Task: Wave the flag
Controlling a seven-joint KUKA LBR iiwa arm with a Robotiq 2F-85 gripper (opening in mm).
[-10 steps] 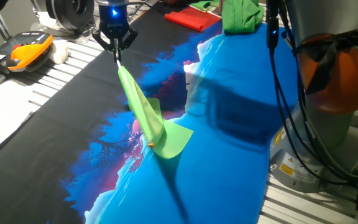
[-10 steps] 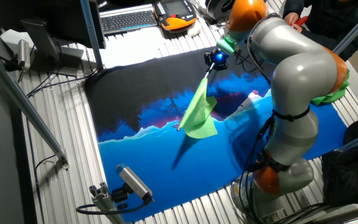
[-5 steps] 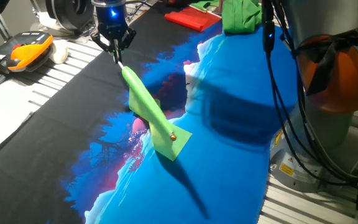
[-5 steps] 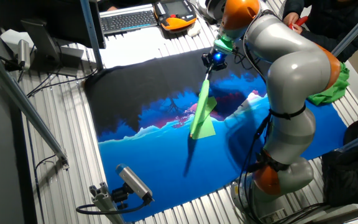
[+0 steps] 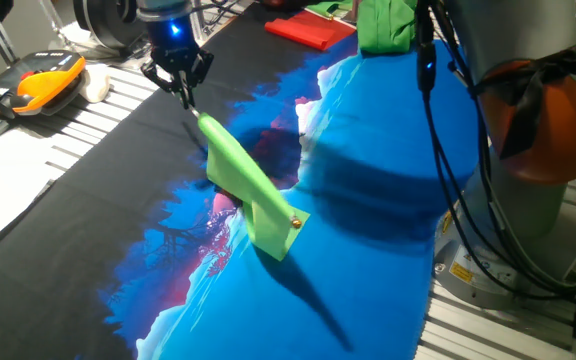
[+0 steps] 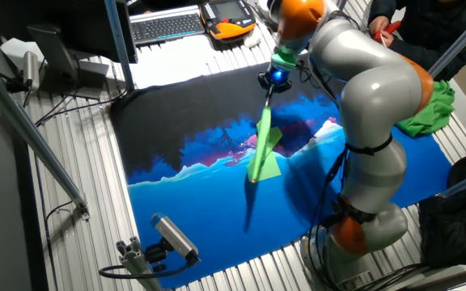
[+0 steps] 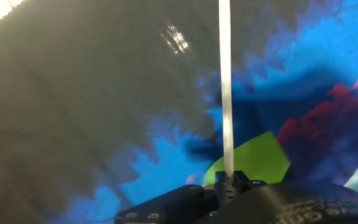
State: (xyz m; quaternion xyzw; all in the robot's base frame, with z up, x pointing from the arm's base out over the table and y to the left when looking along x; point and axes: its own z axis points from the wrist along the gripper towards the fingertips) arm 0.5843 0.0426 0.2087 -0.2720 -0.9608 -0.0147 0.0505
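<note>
The flag (image 5: 250, 187) is lime-green fabric on a slim white stick with a tiny gold knob (image 5: 295, 223) at its low end. It hangs in the air above the blue and black table cloth (image 5: 368, 170). My gripper (image 5: 180, 80) is shut on the top of the stick, which slants down to the right. In the other fixed view the flag (image 6: 261, 145) hangs below the gripper (image 6: 269, 81). In the hand view the white stick (image 7: 225, 93) runs straight up from the closed fingers (image 7: 232, 183), with green fabric (image 7: 253, 163) beside them.
A red folded cloth (image 5: 311, 30) and a bunched darker-green cloth (image 5: 388, 24) lie at the far edge. An orange and black pendant (image 5: 30, 82) rests at the left. The arm's base and black cables (image 5: 448, 130) stand at the right. A keyboard (image 6: 167, 26) lies far back.
The gripper has moved a little to the left. The flag has swung its lower end to the right, and the fabric has drawn in along the stick.
</note>
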